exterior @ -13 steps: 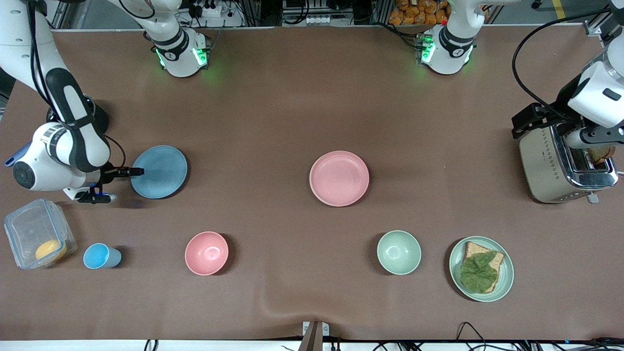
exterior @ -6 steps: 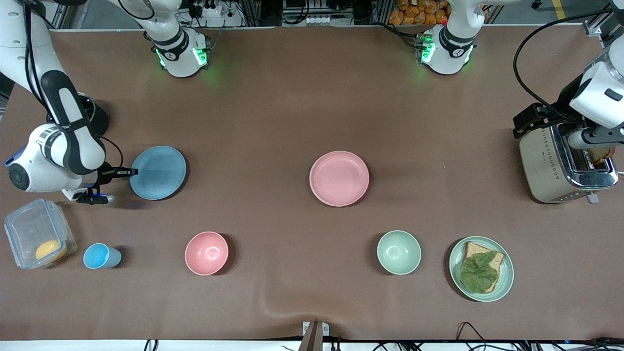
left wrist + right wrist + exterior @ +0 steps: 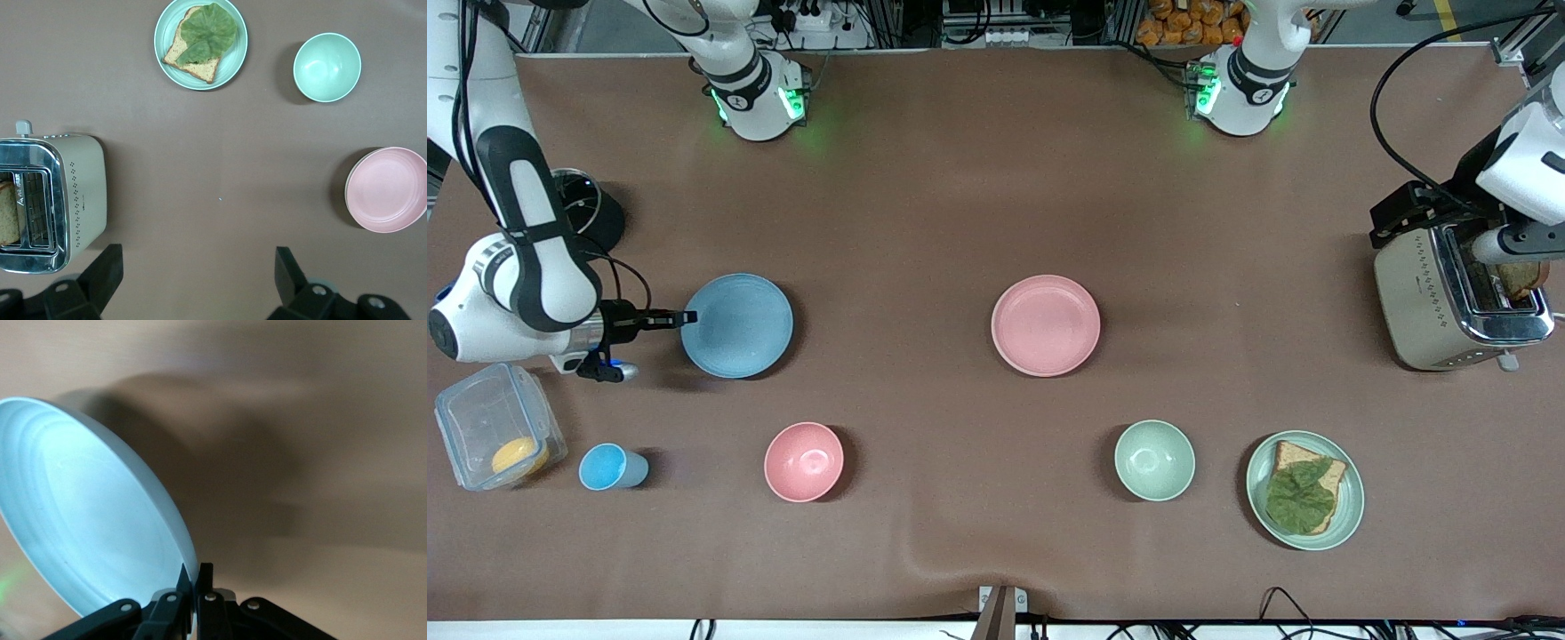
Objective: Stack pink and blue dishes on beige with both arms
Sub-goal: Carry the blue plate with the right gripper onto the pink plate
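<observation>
Round matte blue plate (image 3: 738,325), rim-gripped.

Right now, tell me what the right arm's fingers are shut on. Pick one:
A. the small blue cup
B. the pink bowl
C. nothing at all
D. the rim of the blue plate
D: the right gripper has its fingers pinched on the rim of the blue plate, and the right wrist view shows the plate's edge between them.

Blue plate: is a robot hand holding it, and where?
Yes. The right end effector pinches the blue plate by its rim. The left end effector, open above the table, holds nothing.
</observation>
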Motion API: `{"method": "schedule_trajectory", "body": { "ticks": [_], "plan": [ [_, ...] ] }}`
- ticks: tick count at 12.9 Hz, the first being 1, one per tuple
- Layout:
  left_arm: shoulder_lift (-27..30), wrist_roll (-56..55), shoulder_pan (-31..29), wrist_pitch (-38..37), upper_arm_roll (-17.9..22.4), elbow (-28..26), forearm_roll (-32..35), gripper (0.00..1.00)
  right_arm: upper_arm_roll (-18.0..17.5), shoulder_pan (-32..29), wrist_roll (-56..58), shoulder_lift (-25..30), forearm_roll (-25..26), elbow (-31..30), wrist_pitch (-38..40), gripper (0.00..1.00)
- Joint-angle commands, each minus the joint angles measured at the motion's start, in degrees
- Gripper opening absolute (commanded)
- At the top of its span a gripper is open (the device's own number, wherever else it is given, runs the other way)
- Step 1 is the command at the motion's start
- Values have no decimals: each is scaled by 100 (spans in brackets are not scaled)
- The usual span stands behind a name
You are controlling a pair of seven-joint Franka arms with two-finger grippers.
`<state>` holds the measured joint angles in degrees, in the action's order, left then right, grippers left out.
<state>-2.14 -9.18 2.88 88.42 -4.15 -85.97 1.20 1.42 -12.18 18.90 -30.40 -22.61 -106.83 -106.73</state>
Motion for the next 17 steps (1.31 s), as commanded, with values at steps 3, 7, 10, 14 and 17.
{"method": "schedule_trajectory", "body": {
  "ticks": [3,7,10,14,17],
  "plan": [
    [91,127,-7,-123,11,-42,3,100,-54,452,-149,-45,-1095,233,363,0],
    [91,127,-24,-140,-7,-34,-5,100,-36,1768,-1044,-36,-2053,364,40,0],
    [82,232,-24,-140,-16,-34,38,100,-45,3042,-1896,-54,-2500,391,-1022,0],
    [100,214,-60,-220,2,1,74,100,-45,4581,-2856,-273,-3345,444,-2683,0],
    [100,223,-86,-220,-7,1,83,100,-45,5250,-2884,-606,-3750,531,-3563,0]
  ]
}}
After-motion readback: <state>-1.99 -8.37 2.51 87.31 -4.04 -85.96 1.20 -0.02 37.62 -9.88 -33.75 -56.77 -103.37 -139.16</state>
